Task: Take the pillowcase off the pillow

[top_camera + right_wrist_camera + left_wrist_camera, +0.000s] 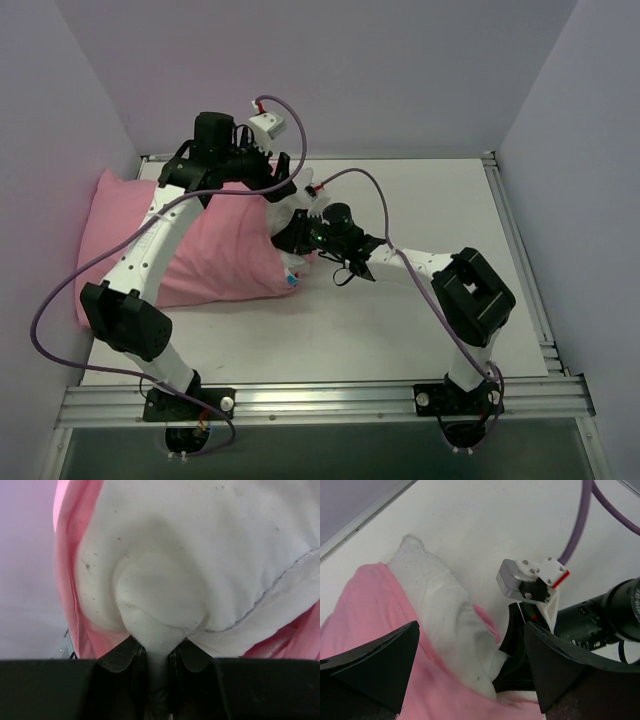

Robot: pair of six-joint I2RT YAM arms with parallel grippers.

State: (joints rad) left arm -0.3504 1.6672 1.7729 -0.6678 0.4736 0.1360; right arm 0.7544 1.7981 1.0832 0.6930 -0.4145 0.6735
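Observation:
The pink pillowcase (215, 250) lies at the left of the table with the white pillow (291, 265) sticking out of its right end. A blue-and-white tag (293, 281) shows at the pillow's near corner. My right gripper (298, 238) is shut on a pinched fold of the white pillow (200, 555), with pink pillowcase edges (65, 555) on either side. My left gripper (470, 680) is open over the pillowcase mouth, its fingers (370, 670) straddling pink pillowcase (365, 615) and white pillow (440, 610). Whether it touches the cloth is unclear. In the top view the left gripper (283, 190) sits just behind the right one.
The white table (420, 320) has a metal rail along its edges (520, 250). Lilac walls enclose it on three sides. The right arm's purple cable (370, 190) loops over the table behind the grippers. The right wrist's camera mount (532, 577) is close to my left fingers.

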